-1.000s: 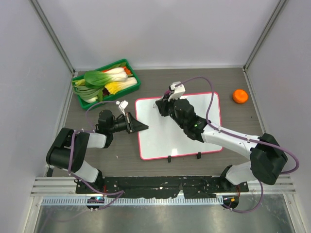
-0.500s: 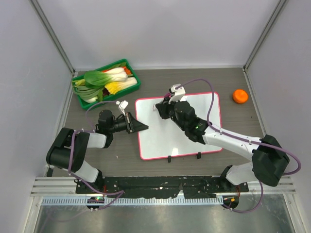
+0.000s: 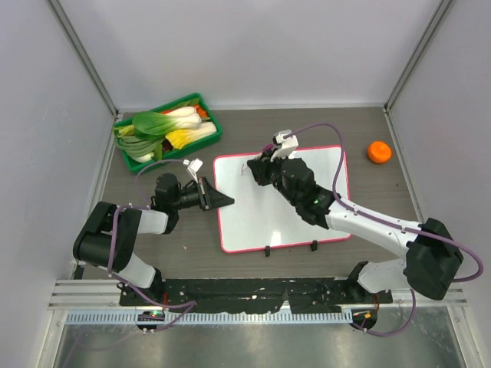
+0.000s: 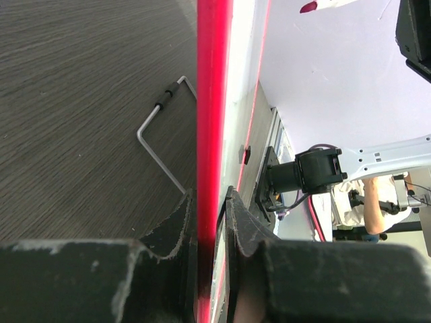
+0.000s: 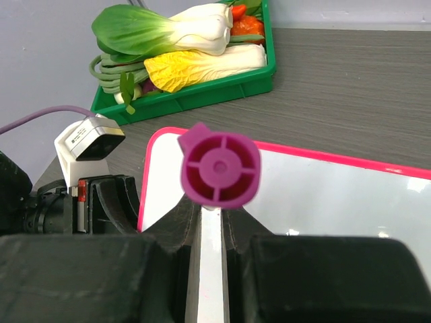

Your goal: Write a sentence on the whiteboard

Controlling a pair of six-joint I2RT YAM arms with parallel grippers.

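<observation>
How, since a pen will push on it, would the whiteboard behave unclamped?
Probably stiff: the whiteboard shows a straight edge in the left gripper. Likely light and prone to slide: thin, on small feet on the table, so the pen in the right gripper could shove it.

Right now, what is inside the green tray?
Bok choy lies beside a yellow cabbage, with something orange-red behind. The floor of the green tray is covered, so anything beneath cannot be seen.

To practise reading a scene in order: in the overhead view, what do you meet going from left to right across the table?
First the green vegetable tray → left gripper → whiteboard, whose left edge that gripper clamps → round orange object.
</observation>
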